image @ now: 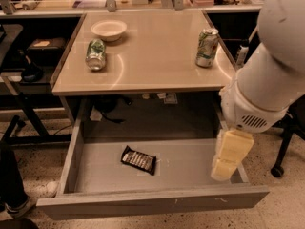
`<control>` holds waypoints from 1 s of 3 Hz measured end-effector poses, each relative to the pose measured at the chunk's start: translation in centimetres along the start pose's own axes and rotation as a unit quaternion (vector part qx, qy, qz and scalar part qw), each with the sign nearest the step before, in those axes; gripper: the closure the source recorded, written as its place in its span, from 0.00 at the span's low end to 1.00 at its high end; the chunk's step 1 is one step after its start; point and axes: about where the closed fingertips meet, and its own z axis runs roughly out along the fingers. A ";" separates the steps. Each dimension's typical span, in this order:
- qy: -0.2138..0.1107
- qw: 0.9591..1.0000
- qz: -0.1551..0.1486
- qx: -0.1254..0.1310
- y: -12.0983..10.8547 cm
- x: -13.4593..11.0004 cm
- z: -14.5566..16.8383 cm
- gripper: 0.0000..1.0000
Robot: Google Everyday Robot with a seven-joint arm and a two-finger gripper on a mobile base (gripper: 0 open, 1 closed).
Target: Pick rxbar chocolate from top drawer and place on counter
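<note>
The rxbar chocolate, a dark wrapper with pale lettering, lies flat on the floor of the open top drawer, a little left of its middle. My gripper, a pale yellow part at the end of the big white arm, hangs over the right end of the drawer, next to its right wall and well to the right of the bar. It holds nothing that I can see. The beige counter sits directly above the drawer.
On the counter stand a white bowl at the back left, a green can lying on its side and an upright green can at the right. A person's leg and shoe are at the left. A chair caster is at the right.
</note>
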 end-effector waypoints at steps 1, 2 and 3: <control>-0.008 1.000 0.003 -0.019 1.5 -2.3 3.8 0.00; -0.018 0.999 0.010 -0.044 2.1 -4.3 6.7 0.00; -0.019 0.999 0.011 -0.044 2.1 -4.3 6.8 0.00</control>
